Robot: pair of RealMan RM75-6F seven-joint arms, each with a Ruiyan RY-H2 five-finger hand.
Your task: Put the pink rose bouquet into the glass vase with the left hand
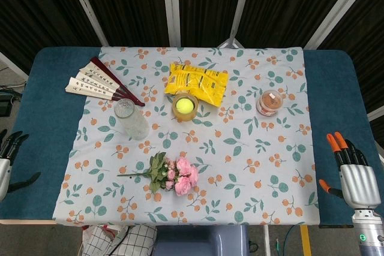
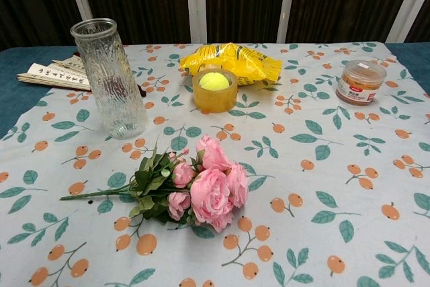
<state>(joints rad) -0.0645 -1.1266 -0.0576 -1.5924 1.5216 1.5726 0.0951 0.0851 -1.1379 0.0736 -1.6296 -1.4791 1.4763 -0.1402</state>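
- Pink rose bouquet (image 2: 195, 189) lies flat on the floral tablecloth (image 1: 252, 166) near the front edge of the worktop (image 1: 42, 118), blooms toward the right and the green stem pointing left.
- Glass vase (image 2: 111, 78) stands upright behind and to the left of the bouquet, apart from it; its ribbed wall is clear and nothing shows inside.
- Left robot hand (image 1: 9, 160) sits at the far left edge of the head view, off the cloth and over the blue worktop margin, well apart from both bouquet and vase. Its dark fingers are spread and it holds nothing.
- Right robot hand (image 1: 354, 175) hovers at the far right edge, over the blue margin; its orange-tipped fingers are extended and apart, holding nothing.
- Neither robot hand appears in the chest view.
- Folding fan (image 1: 99, 82) with written panels lies half open at the back left, just behind the vase.
- Yellow snack bag (image 1: 197, 82) lies at the back centre.
- Tape roll (image 2: 213, 91), amber and translucent, sits just in front of the bag with a tennis ball (image 2: 213, 81) resting in its core.
- Small lidded jar (image 2: 359, 80) stands at the back right, alone on the cloth.
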